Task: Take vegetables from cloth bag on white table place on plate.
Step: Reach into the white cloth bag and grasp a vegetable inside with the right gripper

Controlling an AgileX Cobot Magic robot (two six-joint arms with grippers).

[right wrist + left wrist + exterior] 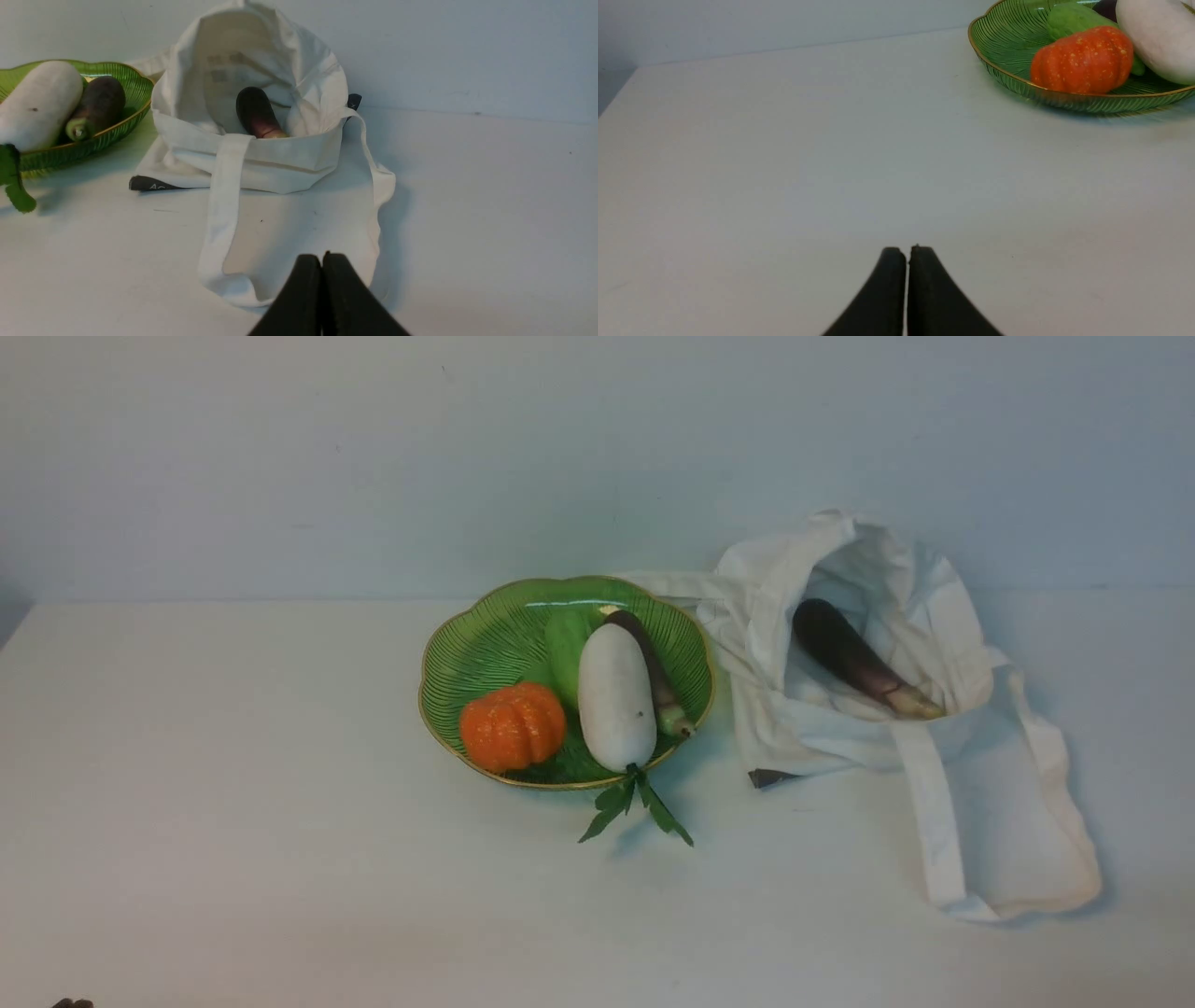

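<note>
1. Dark purple, long and slim, pale tan at the stem tip: eggplant (pixel 854 658). Lies tilted inside the cloth bag (pixel 766 653), stem end toward the bag's mouth, resting on fabric. Gripped by nothing, touched by neither arm.
2. Off-white soft fabric: cloth bag. Lies on its side on the white table (pixel 233 803), mouth gaping toward the robot, one long strap (pixel 934 821) trailing forward. Sits close against the plate's right side.
3. Glossy green, ribbed, scalloped gold rim: plate (pixel 476 644). Holds a white radish (pixel 614 695), a second eggplant (pixel 658 677) with green stem tip tucked just beside the radish, an orange pumpkin (pixel 513 725) and a green item (pixel 565 649) half hidden behind them, kind unclear. Radish leaves hang over the near rim onto the table.
4. Left gripper (pixel 908 252): jaws pressed together, nothing between them, low over bare table, well apart from the plate.
5. Right gripper (pixel 322 259): jaws likewise pressed together and empty, near the strap's forward end, facing the bag's mouth with the eggplant straight ahead.
6. Progress, as a judgement: mostly done, four pieces plated, one left in the bag; nothing more visible inside, though folds may hide something. Left to do: open the right jaws, reach into the mouth, take the eggplant, carry it to the plate's bare left part.
</note>
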